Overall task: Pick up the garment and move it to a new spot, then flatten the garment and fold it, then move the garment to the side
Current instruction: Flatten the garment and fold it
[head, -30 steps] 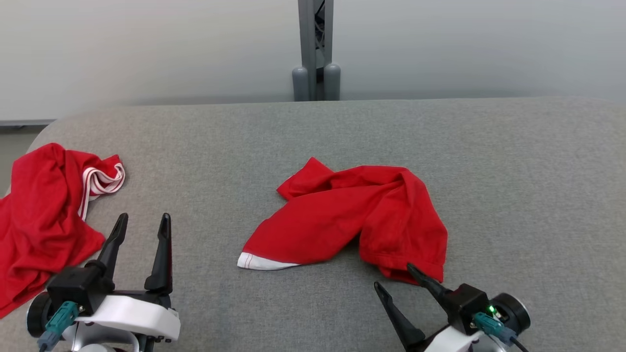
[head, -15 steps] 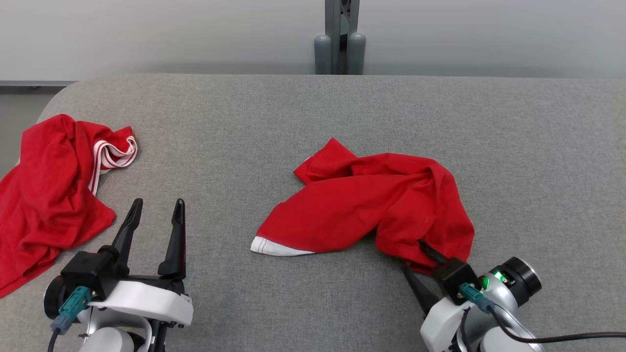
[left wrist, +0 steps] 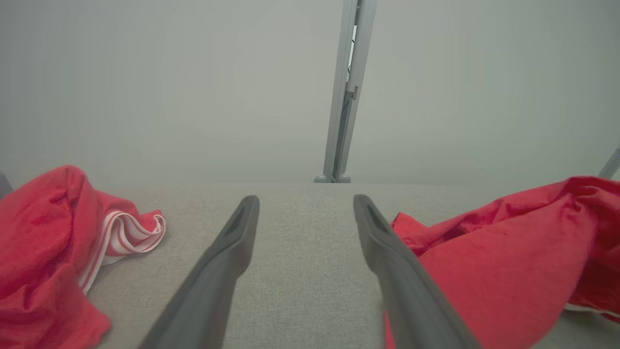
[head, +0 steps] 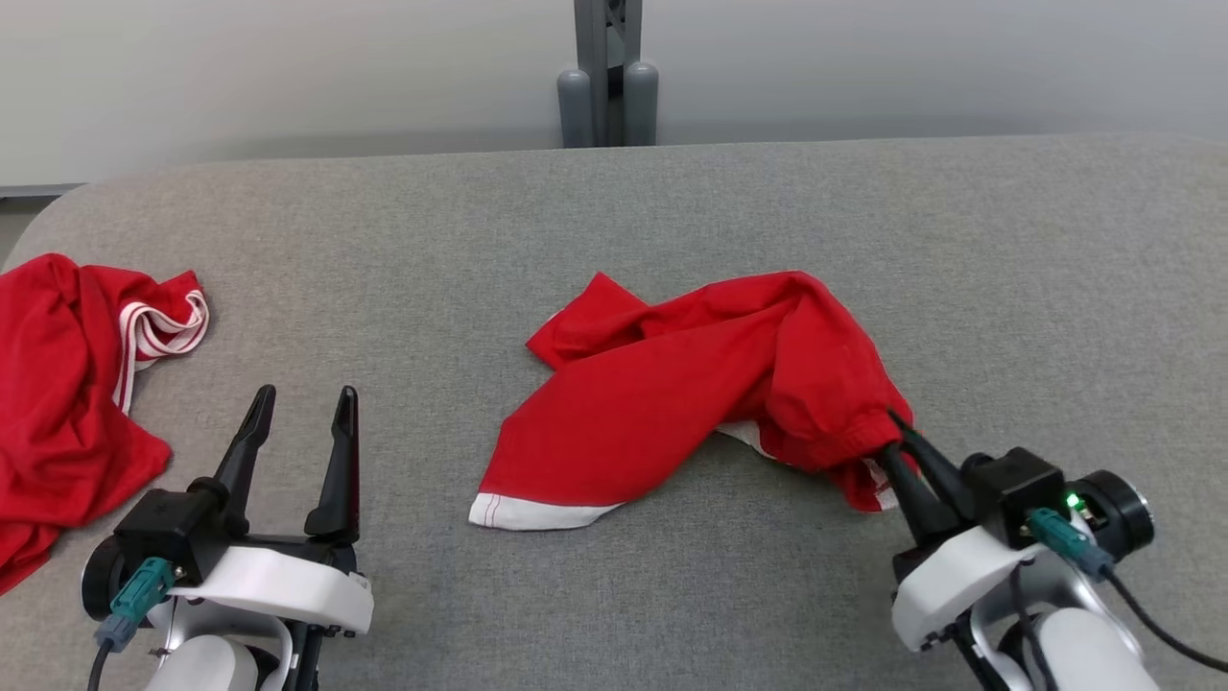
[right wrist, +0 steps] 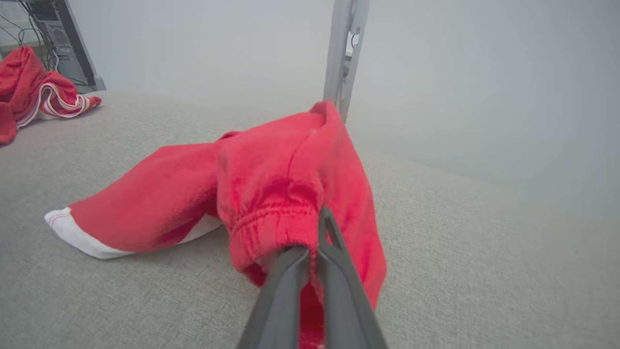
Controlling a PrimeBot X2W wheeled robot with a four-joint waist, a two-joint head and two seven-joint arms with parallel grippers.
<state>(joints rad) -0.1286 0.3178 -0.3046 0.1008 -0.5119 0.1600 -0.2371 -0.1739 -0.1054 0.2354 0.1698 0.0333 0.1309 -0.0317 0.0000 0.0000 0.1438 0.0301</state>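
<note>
Grip is what has changed. A second ago the right pincer (head: 887, 434) stood spread just beside the near right end of the garment (head: 672, 403). Now its two dark fingers are pressed together on that bunched hem, pinching the red cloth, which gathers around them. The left pincer (head: 305, 393) is spread and holds nothing, as before. The head camera has also shifted a little.

The garment lies about mid-surface (head: 614, 211). Its long axis runs left to right, slightly tilted. The white-banded corner (head: 528, 513) points toward the robot's left and the near edge, and the pinched end points toward the right.

Count: two red garments, the second garment (head: 58, 403) crumpled at the far left edge; two pincers; one grey post (head: 606, 86) behind the surface.
</note>
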